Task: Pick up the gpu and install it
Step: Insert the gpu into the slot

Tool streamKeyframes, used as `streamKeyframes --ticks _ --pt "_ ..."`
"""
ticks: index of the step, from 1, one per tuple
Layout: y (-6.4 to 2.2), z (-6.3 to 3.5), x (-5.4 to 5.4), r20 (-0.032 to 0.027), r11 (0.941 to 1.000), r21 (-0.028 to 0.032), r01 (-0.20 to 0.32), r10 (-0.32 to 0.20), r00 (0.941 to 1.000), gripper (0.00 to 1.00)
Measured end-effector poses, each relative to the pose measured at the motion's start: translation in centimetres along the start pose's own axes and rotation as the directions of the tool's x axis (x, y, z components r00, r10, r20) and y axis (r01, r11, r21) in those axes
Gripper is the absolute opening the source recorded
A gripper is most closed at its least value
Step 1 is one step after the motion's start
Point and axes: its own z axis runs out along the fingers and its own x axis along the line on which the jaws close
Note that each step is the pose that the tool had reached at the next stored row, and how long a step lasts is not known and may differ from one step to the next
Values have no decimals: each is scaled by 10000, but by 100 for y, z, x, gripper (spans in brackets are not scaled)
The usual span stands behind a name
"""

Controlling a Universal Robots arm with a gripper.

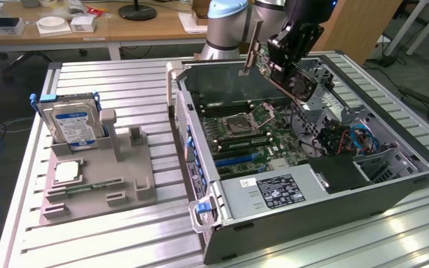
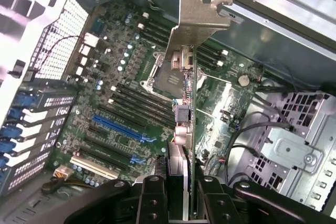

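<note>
The gpu (image 1: pixel 285 75) hangs tilted in the air over the open computer case (image 1: pixel 393 192), its round black fan (image 1: pixel 303 85) facing the exterior camera and its silver bracket (image 1: pixel 253 47) at the far end. My gripper (image 1: pixel 295 40) holds the card from above. In the wrist view the gpu (image 2: pixel 186 114) shows edge-on between my dark fingers (image 2: pixel 152 198), with its bracket (image 2: pixel 198 19) farthest from the camera. It hovers above the motherboard (image 2: pixel 126 72), apart from the blue expansion slot (image 2: pixel 118 128).
On the exterior view's left, a grey holder (image 1: pixel 129 184) carries a silver hard drive (image 1: pixel 69 123), a small square chip (image 1: pixel 67 172) and a narrow green memory stick (image 1: pixel 95 185). Inside the case are the power supply (image 1: pixel 274 192), the drive cage and cables (image 1: pixel 348 139).
</note>
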Motion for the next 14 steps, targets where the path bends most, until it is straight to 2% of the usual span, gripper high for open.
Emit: streamKeyframes --ticks 7,14 --pt "-2 0 1 -18 9984 -15 560 -560 9984 27" --pt "-3 0 1 -33 9935 -31 1134 -1134 9935 27"
